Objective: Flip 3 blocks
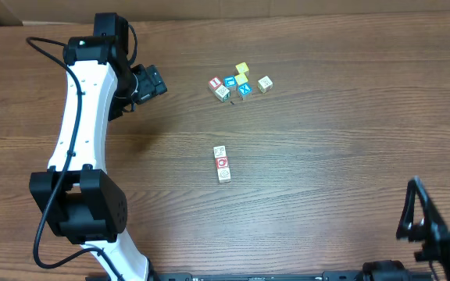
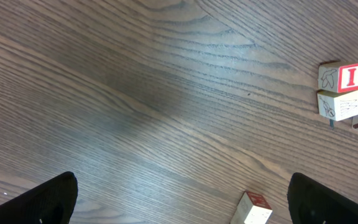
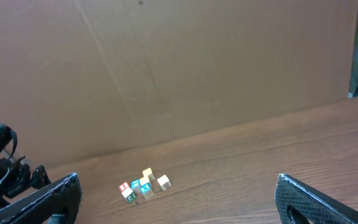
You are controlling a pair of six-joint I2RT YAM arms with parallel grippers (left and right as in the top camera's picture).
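Observation:
Three small picture blocks lie in a short row at the table's middle: a cream one (image 1: 220, 151), one with a red ring (image 1: 223, 162) and another cream one (image 1: 224, 175). My left gripper (image 1: 156, 80) hangs well to their upper left, open and holding nothing. In the left wrist view its dark fingertips (image 2: 48, 199) frame bare wood, and one block (image 2: 253, 210) shows at the bottom edge near the right fingertip, untouched. My right gripper (image 1: 441, 211) stands open and holding nothing at the near right corner, far from the row. The row is out of the right wrist view.
A cluster of other cubes (image 1: 241, 82), yellow, blue-faced and red-lettered, sits at the back of the table, also seen as a cluster (image 3: 143, 185) and as cubes (image 2: 340, 90) in the wrist views. A brown cardboard wall (image 3: 166, 68) stands behind the table.

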